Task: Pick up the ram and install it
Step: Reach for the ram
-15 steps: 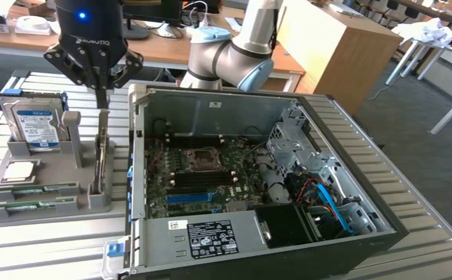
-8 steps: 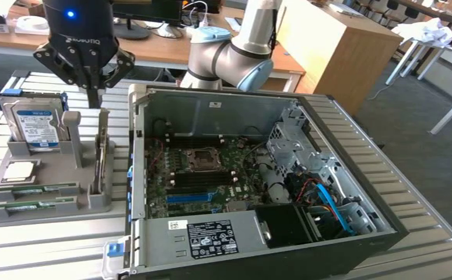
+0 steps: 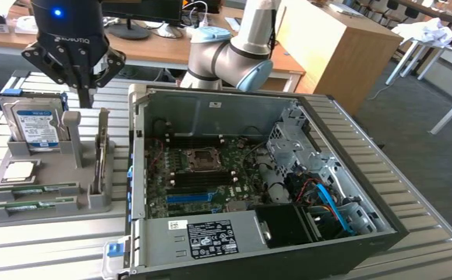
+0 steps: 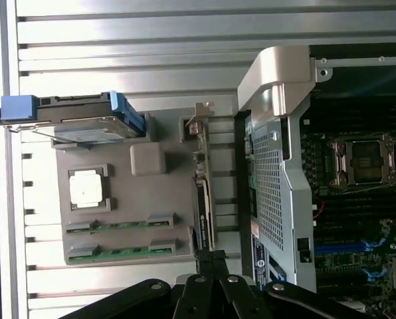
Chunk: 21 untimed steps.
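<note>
Above tray (image 3: 51, 169), pincer (image 3: 86, 96) closed; ram (image 4: 121, 224) slotted

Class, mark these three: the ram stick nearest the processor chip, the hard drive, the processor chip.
ram stick (image 3: 35, 188), exterior view, green board's middle.
hard drive (image 3: 37, 125), exterior view, front label.
processor chip (image 4: 88, 188), wrist view, silver top.

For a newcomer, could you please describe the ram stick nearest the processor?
A grey holder sits at the exterior view's left, beside the open case. The thin green ram stick lies next to the silver processor; its twin lies farther off.
</note>
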Each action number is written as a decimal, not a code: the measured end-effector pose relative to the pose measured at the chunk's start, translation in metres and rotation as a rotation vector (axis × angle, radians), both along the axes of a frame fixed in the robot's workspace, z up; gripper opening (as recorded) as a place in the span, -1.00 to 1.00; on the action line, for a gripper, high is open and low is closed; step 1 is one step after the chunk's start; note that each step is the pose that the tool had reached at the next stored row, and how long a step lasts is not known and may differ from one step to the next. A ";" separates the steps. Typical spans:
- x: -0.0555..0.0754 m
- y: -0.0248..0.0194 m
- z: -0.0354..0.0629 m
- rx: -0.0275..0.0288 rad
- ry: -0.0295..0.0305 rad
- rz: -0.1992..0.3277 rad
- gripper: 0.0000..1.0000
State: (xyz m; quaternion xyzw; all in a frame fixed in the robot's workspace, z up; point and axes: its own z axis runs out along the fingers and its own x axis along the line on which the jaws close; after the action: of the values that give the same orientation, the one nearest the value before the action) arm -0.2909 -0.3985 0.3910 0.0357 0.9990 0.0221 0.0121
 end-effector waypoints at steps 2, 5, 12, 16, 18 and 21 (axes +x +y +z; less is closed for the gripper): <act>-0.003 0.0000 -0.0001 0.0000 0.0001 0.000 -0.80; -0.008 0.0001 -0.0002 0.0000 0.0002 0.000 -0.80; -0.018 0.0002 -0.0006 0.0000 0.0005 0.000 -0.80; -0.025 0.0003 -0.0008 0.0000 0.0007 0.000 -0.80; -0.028 0.0003 -0.0009 0.0001 0.0008 0.000 -0.80; -0.033 0.0003 -0.0010 0.0000 0.0010 0.000 -0.80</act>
State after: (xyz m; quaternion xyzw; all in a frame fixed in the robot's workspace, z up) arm -0.3237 -0.3981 0.3900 0.0357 0.9991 0.0221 0.0116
